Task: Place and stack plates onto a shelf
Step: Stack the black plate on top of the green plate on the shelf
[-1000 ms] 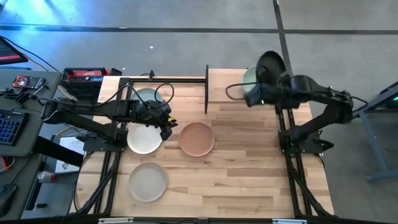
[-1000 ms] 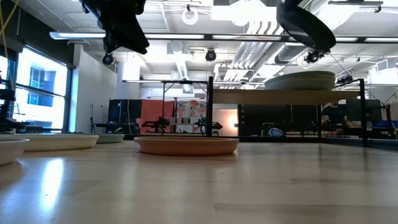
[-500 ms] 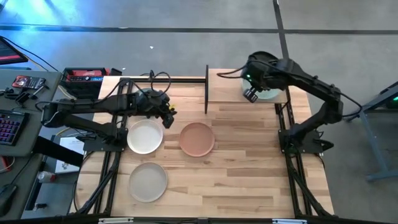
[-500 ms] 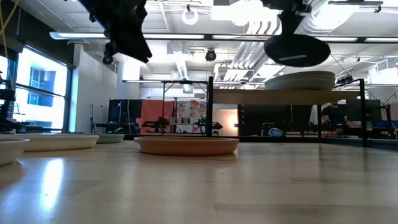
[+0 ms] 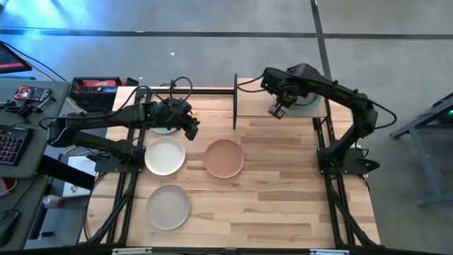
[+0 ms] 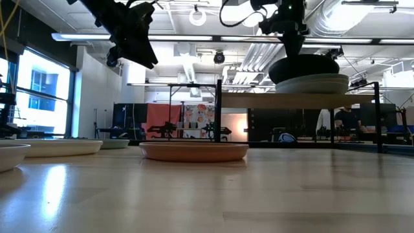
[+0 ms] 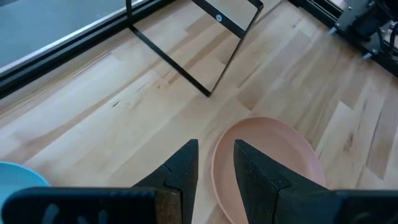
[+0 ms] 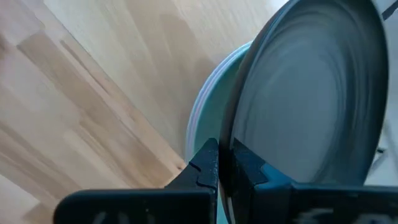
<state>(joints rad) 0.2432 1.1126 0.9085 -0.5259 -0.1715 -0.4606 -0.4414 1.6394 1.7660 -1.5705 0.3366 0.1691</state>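
- Black plate (image 8: 311,106) is held tilted just over the stack (image 6: 310,84) on the shelf (image 5: 258,99), far right part of the desk (image 5: 283,184); below it is a mint plate (image 8: 208,124) w/ a paler rim under that.
- Right tool (image 8: 224,163) is at the black plate's near rim, fingers pinched on the edge, one each side; its arm reaches over the shelf in the high view.
- Low view: stack shows as pale plates under the dark held one, raised on the shelf board (image 6: 284,101) w/ black posts.
- Terracotta plate (image 5: 224,158) lies flat mid-desk, just in front of the shelf.
- White plate (image 5: 165,156) is left of it, close but apart; grey plate (image 5: 168,207) is nearer the front edge, below the white one.
- Teal plate (image 5: 164,128) is mostly hidden under the left arm, behind the white plate.
- Left tool (image 5: 190,127) hovers above the desk btwn teal and terracotta plates, holding nothing; fingers (image 7: 180,171) a narrow gap apart, terracotta plate seen past them.
- Off-desk left: red box (image 5: 95,86), keyboard (image 5: 10,145). No readable writing or labels anywhere.
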